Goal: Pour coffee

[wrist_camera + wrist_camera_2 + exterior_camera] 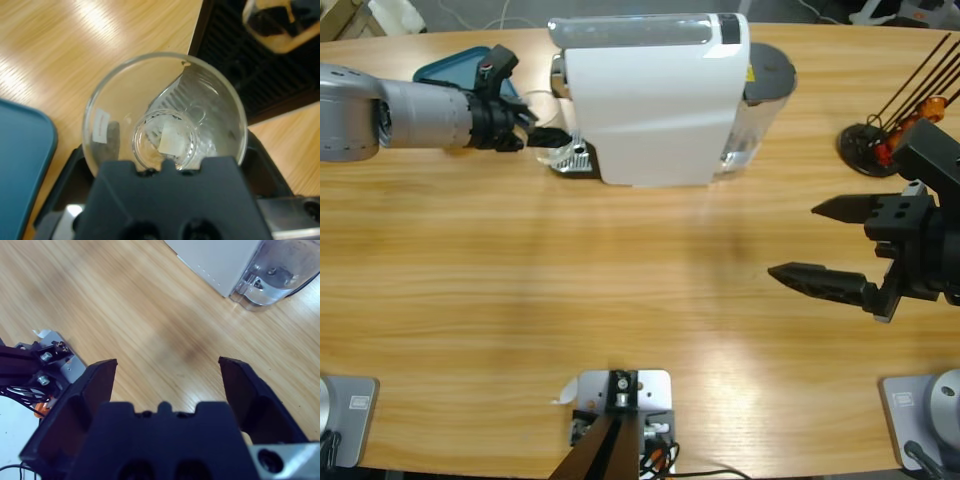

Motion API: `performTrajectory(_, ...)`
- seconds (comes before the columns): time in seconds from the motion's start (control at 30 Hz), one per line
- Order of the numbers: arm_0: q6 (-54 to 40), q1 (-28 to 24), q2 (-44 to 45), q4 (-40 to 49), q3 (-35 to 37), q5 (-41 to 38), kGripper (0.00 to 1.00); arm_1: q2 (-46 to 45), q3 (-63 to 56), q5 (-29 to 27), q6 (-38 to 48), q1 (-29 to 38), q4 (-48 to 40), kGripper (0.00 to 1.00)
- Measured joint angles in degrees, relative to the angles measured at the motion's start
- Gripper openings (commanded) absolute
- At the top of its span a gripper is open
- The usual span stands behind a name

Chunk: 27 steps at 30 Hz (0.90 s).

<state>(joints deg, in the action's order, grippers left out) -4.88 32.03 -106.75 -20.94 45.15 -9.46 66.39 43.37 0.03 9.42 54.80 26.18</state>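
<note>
A small clear glass tumbler point(200, 100) fills the left wrist view, seen down its mouth; I make out no amber coffee in it. My left gripper point(165, 150) is shut on it, a black jaw on either side. In the high view the left gripper point(546, 134) holds the tumbler point(567, 153) at the drip tray point(582, 160) of the white coffee machine point(650, 100). The machine's spout point(272, 25) shows above the black grid point(250, 70). My right gripper point(820, 240) hangs open over bare table at the right, nothing between its jaws point(167, 365).
A teal tray point(450, 65) lies behind the left arm, also at the left wrist view's edge point(20, 160). The machine's clear water tank point(760, 110) point(272, 277) sits at its right end. A black stand with thin rods point(870, 140) is at the far right.
</note>
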Motion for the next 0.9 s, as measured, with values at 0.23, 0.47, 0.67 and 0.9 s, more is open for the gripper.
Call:
performTrajectory(0.23, 0.0, 1.78, -1.13, -0.9, 0.95, 0.0, 0.435, 0.0, 0.0, 0.59, -0.47, -1.05, -0.04, 0.899)
performTrajectory(0.47, 0.01, 2.54, -1.16, -0.95, 0.94, 0.0, 0.987, 0.0, -0.05, 1.65, -1.1, -2.41, -0.17, 0.899)
performTrajectory(0.67, 0.01, 2.46, -1.08, -0.99, 0.54, 0.26, 0.987, -0.01, -0.13, 1.67, -1.2, -2.43, -0.19, 0.899)
performTrajectory(0.9, 0.01, 2.36, -0.52, -1.01, -1.76, 0.34, 0.988, -0.02, -0.78, 1.87, -1.21, -2.44, -0.26, 0.899)
